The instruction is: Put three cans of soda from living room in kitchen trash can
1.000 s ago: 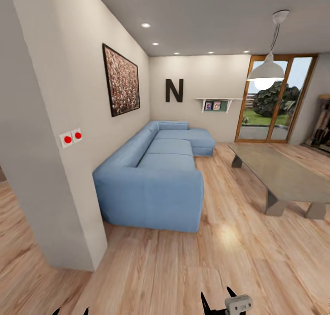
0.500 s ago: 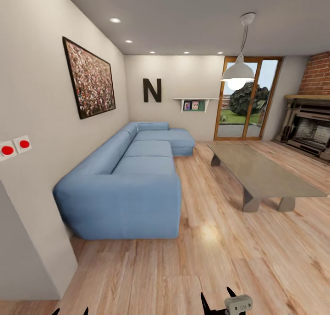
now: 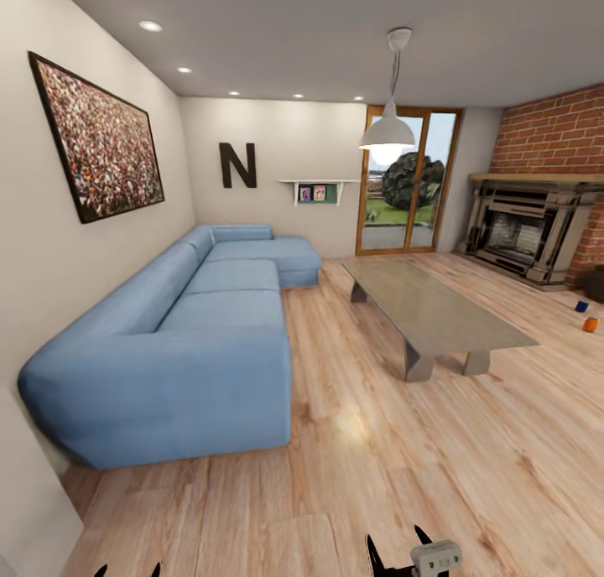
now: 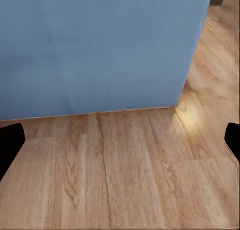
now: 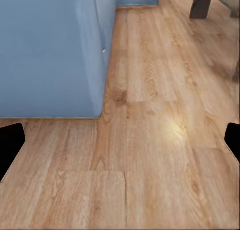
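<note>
Two soda cans stand on the wood floor at the far right of the head view, an orange can [image 3: 591, 324] and a blue can [image 3: 580, 306] just behind it, in front of the fireplace [image 3: 528, 229]. The dark reddish can and the trash can are out of view. The tips of my left gripper [image 3: 128, 571] and right gripper [image 3: 398, 552] poke up at the picture's lower edge, far from the cans. In the wrist views the left gripper [image 4: 120, 142] and right gripper [image 5: 120, 142] hang open over bare floor near the sofa's end, holding nothing.
A long blue sofa [image 3: 184, 334] runs along the left wall. A low grey-brown table [image 3: 428, 309] stands mid-room, with a lamp [image 3: 387, 128] above it. Open wood floor [image 3: 403, 476] lies between me and the cans. Glass doors [image 3: 407, 183] are at the back.
The whole view has swung to the right: the near wall corner slid out of view, and the brick fireplace and the two cans came in at the right. Grippers unchanged.
</note>
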Robot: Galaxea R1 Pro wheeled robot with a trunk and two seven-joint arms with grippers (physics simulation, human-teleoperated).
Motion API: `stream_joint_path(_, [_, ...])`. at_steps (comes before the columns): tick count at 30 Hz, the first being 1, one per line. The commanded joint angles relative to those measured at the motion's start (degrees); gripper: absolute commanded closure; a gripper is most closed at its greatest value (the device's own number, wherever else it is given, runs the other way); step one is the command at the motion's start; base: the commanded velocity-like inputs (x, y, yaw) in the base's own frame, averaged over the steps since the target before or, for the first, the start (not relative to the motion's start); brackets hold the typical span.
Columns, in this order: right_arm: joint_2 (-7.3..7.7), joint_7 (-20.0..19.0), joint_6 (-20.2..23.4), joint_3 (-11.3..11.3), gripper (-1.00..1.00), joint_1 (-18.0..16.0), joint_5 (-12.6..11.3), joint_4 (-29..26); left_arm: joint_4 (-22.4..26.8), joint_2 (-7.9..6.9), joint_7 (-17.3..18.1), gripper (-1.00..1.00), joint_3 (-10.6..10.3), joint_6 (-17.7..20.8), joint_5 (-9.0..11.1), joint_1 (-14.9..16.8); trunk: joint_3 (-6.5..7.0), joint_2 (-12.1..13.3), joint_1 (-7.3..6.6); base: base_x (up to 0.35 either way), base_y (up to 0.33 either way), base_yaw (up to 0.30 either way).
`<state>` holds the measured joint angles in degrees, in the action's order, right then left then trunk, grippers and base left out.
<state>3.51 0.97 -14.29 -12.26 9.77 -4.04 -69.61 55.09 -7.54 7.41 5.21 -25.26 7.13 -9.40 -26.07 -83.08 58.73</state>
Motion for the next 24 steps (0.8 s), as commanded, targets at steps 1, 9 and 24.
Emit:
stream_joint_path(1, [0.00, 0.00, 0.01, -0.01, -1.00, 0.00, 0.00, 0.00, -0.11, 0.01, -0.01, -1.00, -0.02, -0.05, 0.00, 0.00, 0.00, 0.00, 0.00, 0.019, -0.155, -0.252])
stream_joint_path(9, [0.00, 0.00, -0.03, -0.04, -1.00, 0.01, 0.00, 0.00, -0.49, 0.06, -0.03, -1.00, -0.26, -0.29, -0.09, 0.00, 0.00, 0.00, 0.00, 0.005, -0.258, -0.252])
stream_joint_path(24, [0.00, 0.00, -0.01, 0.07, -1.00, 0.01, 0.00, 0.00, -0.60, -0.01, -0.03, -1.00, -0.29, -0.31, -0.10, 0.00, 0.00, 0.00, 0.00, 0.000, -0.295, -0.252])
